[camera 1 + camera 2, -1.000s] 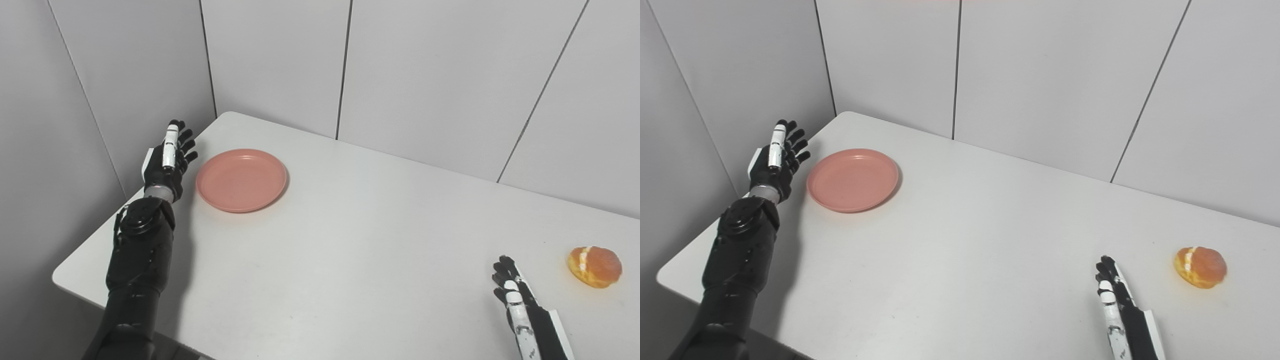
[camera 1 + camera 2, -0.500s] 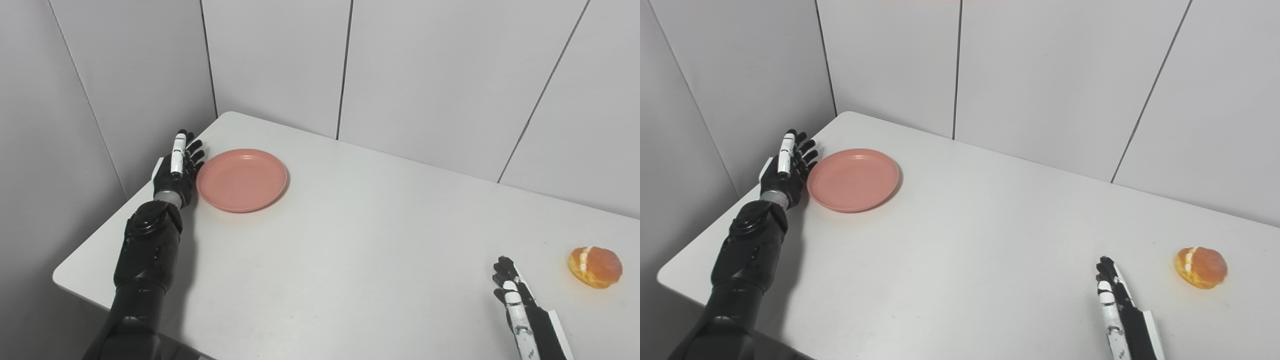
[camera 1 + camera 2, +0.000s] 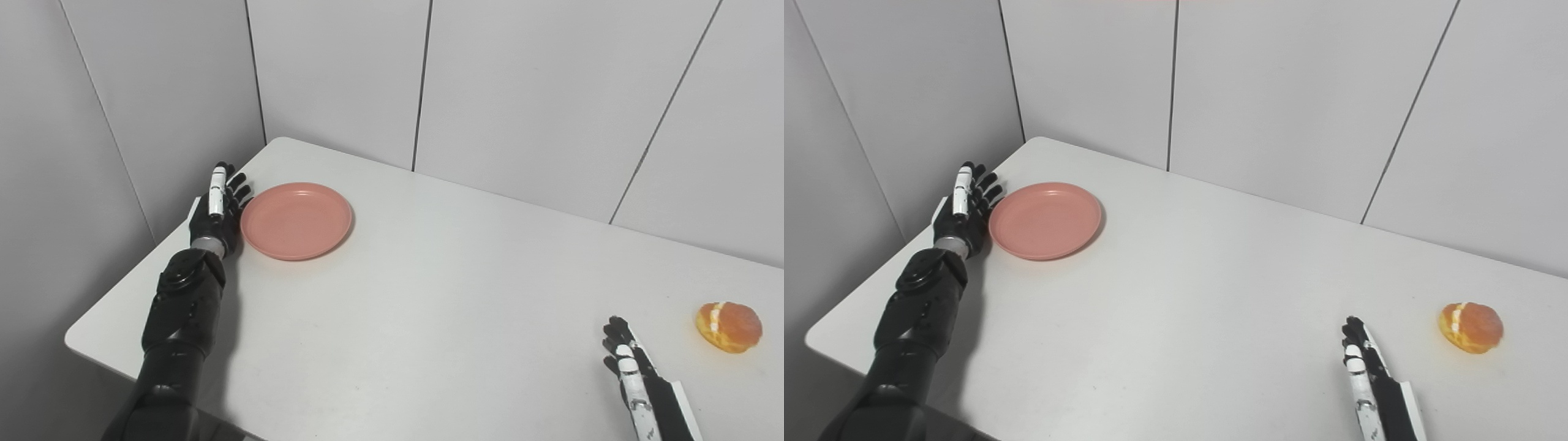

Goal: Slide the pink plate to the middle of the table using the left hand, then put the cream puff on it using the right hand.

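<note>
left robot hand [image 3: 217, 208] open, against pink plate [image 3: 296, 220] rim; right robot hand [image 3: 637, 383] open, near cream puff [image 3: 729, 327].

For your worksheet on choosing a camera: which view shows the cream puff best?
The right eye view: the cream puff sits whole, well clear of the picture's right edge, with bare table all round it. The left eye view shows it whole too, but crowded against the right edge.

Pink plate [image 3: 296, 219] smooth matt plastic; table [image 3: 429, 294] smooth matt white; cream puff [image 3: 729, 326] glazed
</note>
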